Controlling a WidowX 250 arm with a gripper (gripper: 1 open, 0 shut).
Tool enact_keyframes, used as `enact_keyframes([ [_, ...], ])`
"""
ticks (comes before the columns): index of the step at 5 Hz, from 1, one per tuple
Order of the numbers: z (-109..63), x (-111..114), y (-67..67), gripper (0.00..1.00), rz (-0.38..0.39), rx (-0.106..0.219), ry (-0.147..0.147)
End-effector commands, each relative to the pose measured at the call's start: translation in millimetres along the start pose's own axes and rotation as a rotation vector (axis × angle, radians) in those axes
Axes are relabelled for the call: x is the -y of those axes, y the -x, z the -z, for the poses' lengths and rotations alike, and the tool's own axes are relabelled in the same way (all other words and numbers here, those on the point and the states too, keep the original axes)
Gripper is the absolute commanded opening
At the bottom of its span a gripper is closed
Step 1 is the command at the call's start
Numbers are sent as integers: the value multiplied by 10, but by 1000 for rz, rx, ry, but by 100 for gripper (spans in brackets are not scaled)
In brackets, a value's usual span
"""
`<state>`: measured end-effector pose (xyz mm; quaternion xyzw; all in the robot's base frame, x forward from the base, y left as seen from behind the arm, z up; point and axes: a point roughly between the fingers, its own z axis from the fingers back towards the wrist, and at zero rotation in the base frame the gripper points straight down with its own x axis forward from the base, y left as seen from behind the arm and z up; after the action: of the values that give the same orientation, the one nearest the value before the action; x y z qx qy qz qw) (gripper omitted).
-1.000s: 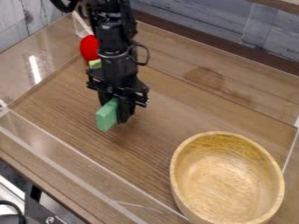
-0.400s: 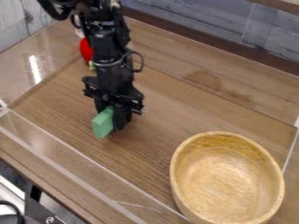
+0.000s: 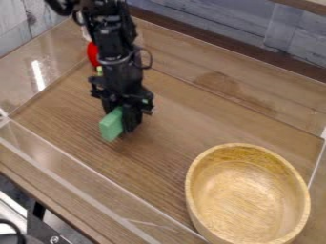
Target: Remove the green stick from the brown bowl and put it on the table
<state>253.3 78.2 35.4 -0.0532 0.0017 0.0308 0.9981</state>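
Note:
The green stick (image 3: 113, 124) hangs upright at the left of the table (image 3: 216, 110), its lower end at or just above the wood. My gripper (image 3: 124, 116) points straight down and is shut on the stick's upper part. The brown bowl (image 3: 249, 191) sits at the front right, well apart from the gripper, with nothing visible inside it. The black arm rises from the gripper toward the top left of the camera view.
A red ball-like object (image 3: 94, 51) lies behind the arm at the back left, partly hidden. Low clear plastic walls (image 3: 90, 195) border the table along the front and left. A grey plank wall stands at the back.
The gripper with the green stick has drifted slightly left and back across the table. The bowl has not moved.

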Motion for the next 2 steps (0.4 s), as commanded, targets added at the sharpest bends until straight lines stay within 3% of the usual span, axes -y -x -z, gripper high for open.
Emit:
enact_keyframes([
  [1, -111, 23, -132, 0, -43, 41, -2],
  [2, -63, 11, -22, 0, -101, 41, 8],
])
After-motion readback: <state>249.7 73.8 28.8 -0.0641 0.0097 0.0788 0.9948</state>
